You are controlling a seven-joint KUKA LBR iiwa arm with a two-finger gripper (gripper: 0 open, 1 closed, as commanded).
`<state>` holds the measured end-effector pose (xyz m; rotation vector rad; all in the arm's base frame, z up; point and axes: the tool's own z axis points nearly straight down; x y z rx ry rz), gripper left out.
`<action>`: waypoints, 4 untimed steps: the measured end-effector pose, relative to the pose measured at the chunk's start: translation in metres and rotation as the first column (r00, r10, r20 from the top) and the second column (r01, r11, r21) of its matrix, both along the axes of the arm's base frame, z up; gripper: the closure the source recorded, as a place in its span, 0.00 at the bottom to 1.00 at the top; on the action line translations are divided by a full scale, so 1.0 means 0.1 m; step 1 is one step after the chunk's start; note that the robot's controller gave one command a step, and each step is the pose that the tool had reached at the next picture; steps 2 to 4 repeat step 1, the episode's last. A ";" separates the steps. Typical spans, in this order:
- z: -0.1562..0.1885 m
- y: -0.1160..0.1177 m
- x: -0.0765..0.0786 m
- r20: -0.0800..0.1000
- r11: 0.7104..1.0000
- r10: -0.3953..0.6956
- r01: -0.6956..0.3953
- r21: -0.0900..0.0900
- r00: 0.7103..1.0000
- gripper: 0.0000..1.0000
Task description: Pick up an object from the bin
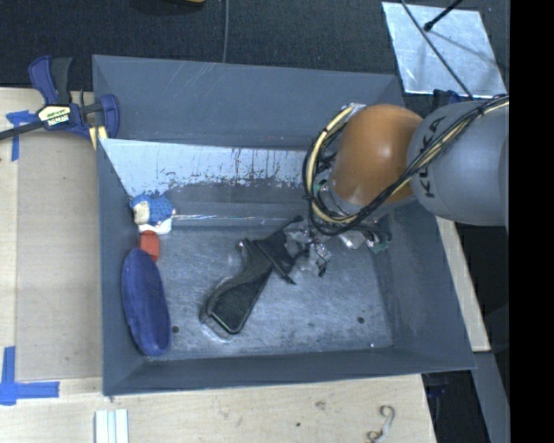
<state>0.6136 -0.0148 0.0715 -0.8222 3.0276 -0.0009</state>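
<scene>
Above and behind, dark speckled floor [260, 30], perhaps carpet. Across it, a thin cable [227, 35] hanging straight down. Top right, a flat silvery sheet [437, 52] with a thin black rod [446, 13] slanting over it. Left and below, pale wooden counter [52, 260], evenly lit; near its lower edge, a small metal hook [381, 424].

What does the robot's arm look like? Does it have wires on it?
The arm is fat, round and silvery grey, with dark letters on its side. Near its end sits a shiny orange-brown dome. Yes, black and yellow cables loop around that dome. At the tip is a small gripper of dark and silvery metal.
</scene>
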 end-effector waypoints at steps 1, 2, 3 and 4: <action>1.73 -0.07 0.15 0.010 1.000 0.000 0.000 -0.001 1.000 1.00; 1.73 -0.07 0.15 0.010 1.000 0.000 0.000 -0.001 1.000 1.00; 1.73 -0.07 0.15 0.010 1.000 0.000 0.000 -0.001 1.000 1.00; 1.73 -0.07 0.15 0.010 1.000 0.000 0.000 -0.001 1.000 1.00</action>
